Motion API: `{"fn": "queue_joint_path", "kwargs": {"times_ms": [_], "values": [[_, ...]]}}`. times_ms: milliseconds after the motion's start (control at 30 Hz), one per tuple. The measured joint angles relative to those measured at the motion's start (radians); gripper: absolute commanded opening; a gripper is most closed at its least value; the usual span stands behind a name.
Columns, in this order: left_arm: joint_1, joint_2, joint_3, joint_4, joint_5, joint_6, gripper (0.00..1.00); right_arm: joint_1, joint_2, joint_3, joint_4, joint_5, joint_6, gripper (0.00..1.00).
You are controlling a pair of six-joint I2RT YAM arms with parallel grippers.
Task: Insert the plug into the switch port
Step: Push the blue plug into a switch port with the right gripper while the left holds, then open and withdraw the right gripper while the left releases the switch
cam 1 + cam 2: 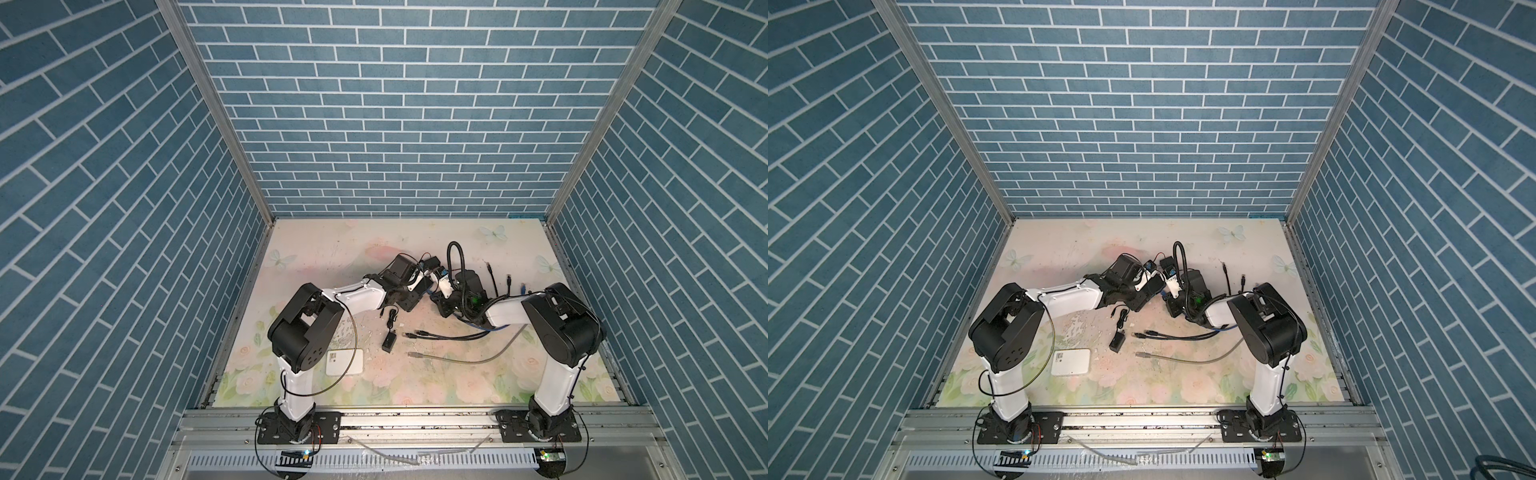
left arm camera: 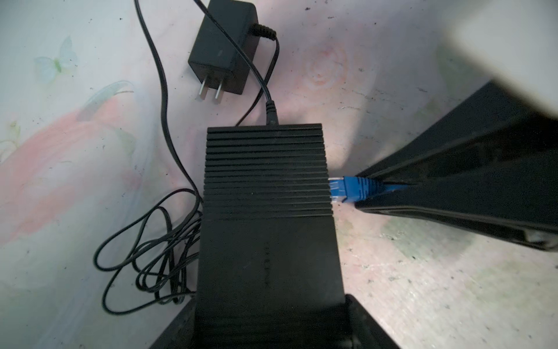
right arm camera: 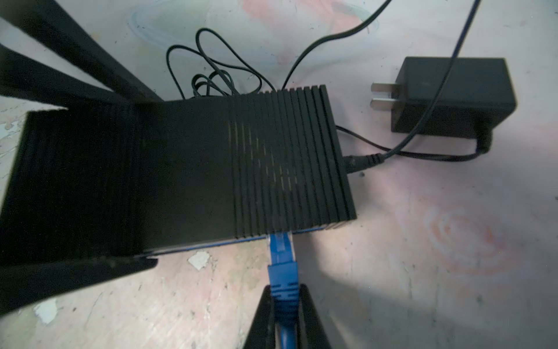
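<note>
The switch [image 2: 265, 187], a ribbed black box, lies on the flowered table between the fingers of my left gripper [image 2: 270, 314], which is shut on its near end. The blue plug [image 3: 282, 266] is pinched by its boot in my right gripper [image 3: 283, 296], which is shut on it. The plug's clear tip meets the port side of the switch [image 3: 211, 169]; how deep it sits is hidden. In the left wrist view the plug [image 2: 350, 190] touches the switch's side. In both top views the two arms meet mid-table and cover the switch.
The switch's black power adapter [image 2: 223, 51] and its tangled thin cord [image 2: 157, 260] lie just beyond it. Nearer the front lie another adapter [image 1: 389, 343], two black cables [image 1: 440, 336], a grey cable [image 1: 457, 358] and a white box [image 1: 344, 361].
</note>
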Motion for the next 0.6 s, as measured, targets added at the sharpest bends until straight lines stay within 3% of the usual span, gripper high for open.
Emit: {"fn": "queue_joint_path", "kwargs": {"times_ms": [433, 600], "values": [[-0.022, 0.093, 0.047, 0.023, -0.017, -0.096, 0.51, -0.005, -0.034, 0.001, -0.072, 0.111, -0.05, 0.0], [-0.024, 0.093, 0.043, 0.036, -0.002, -0.113, 0.52, -0.019, -0.058, 0.001, -0.116, 0.122, -0.053, 0.17]]}}
